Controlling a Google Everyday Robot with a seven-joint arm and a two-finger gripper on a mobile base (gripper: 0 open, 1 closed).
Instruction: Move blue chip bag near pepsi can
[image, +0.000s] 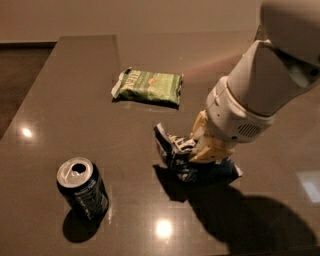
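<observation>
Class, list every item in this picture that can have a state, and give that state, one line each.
blue chip bag: crumpled, left end raised, gripped by the pincer.
pincer: shut on the blue chip bag, right of centre, low over the table.
pepsi can: upright, top open.
green chip bag: lying flat, untouched.
</observation>
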